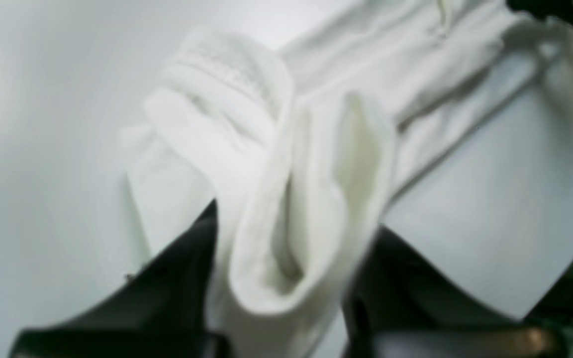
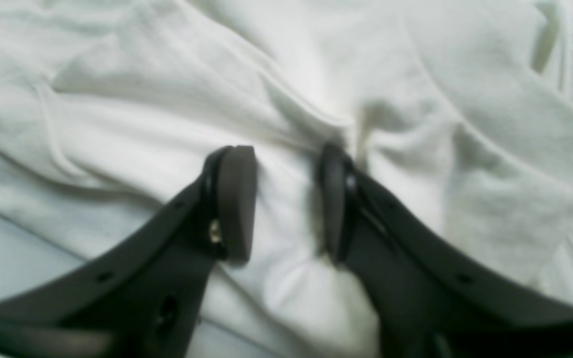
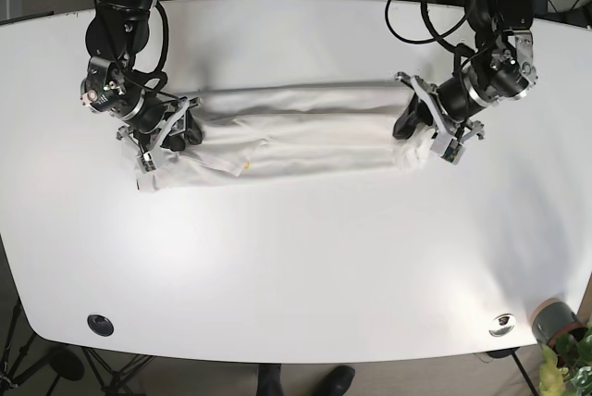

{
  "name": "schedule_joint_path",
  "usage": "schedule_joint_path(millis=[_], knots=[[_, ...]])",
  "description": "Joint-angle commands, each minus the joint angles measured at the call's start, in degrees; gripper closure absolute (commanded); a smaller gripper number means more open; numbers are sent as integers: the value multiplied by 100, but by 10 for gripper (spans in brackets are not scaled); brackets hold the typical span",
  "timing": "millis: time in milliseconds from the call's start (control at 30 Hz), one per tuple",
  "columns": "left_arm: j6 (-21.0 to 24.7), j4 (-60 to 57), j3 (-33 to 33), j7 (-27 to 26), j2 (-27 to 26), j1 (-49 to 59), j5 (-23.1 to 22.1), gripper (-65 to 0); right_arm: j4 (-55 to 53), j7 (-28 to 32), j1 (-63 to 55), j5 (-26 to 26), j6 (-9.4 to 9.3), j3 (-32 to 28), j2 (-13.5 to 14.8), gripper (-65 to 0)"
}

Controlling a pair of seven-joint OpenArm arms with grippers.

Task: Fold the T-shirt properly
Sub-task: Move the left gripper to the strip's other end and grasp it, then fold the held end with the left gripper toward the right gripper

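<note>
The white T-shirt (image 3: 296,132) lies as a long narrow band across the far half of the white table (image 3: 296,266), running left to right, so its long sides look already turned in; what remains, by my reading, is bringing the two ends together and flattening the result. At the band's right end the left gripper (image 1: 291,248) is pinching a bunched fold of cloth between its dark fingers (image 1: 177,278), lifted off the tabletop (the wrist view is blurred, but the fabric clearly sits between them); at the left end the right gripper (image 2: 286,199) has its pads (image 2: 237,199) set apart and straddling a ridge of fabric, pressed down into the shirt, not yet closed on it. That left end is rumpled, with a corner spilling toward the near side; I'd call it roughly halfway, with the cross-fold not yet done.
</note>
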Motion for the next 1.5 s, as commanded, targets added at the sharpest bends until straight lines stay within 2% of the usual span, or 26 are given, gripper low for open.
schedule_joint_path(millis=[0,133,300,600,700,800,933,1100,1233,1367,1467], knots=[[217,-77,56,-159,218,-183,-128,0,97,-7,71,18,8,9,34,-216],[437,-376,74,-177,552,-341,-119,0,79,-7,71,18,8,9,25,-216],[437,-772,109,-159,825,-728,-110,0,123,-7,71,27,8,9,25,-216],[437,-1018,417,-159,860,-807,-110,-3,88,-7,71,27,8,9,25,-216],[437,-1018,610,-168,860,-886,-110,-54,88,-7,71,27,8,9,25,-216],[508,-1018,654,-168,860,-895,-110,-140,106,-7,71,27,8,9,25,-216],[1061,-1018,707,-168,912,-930,-110,-257,114,-7,80,27,8,9,25,-216],[1580,-1018,1243,-168,1097,-1141,-119,-382,114,-7,80,27,8,9,25,-216],[1738,-991,1894,-185,1106,-1370,-75,-411,123,-7,98,27,8,9,25,-216],[1756,-939,2553,-150,1106,-1677,312,-414,123,-7,107,27,8,9,-28,-216],[1756,-719,2764,-159,1115,-1721,611,-415,123,-7,98,27,8,9,-63,-216]])
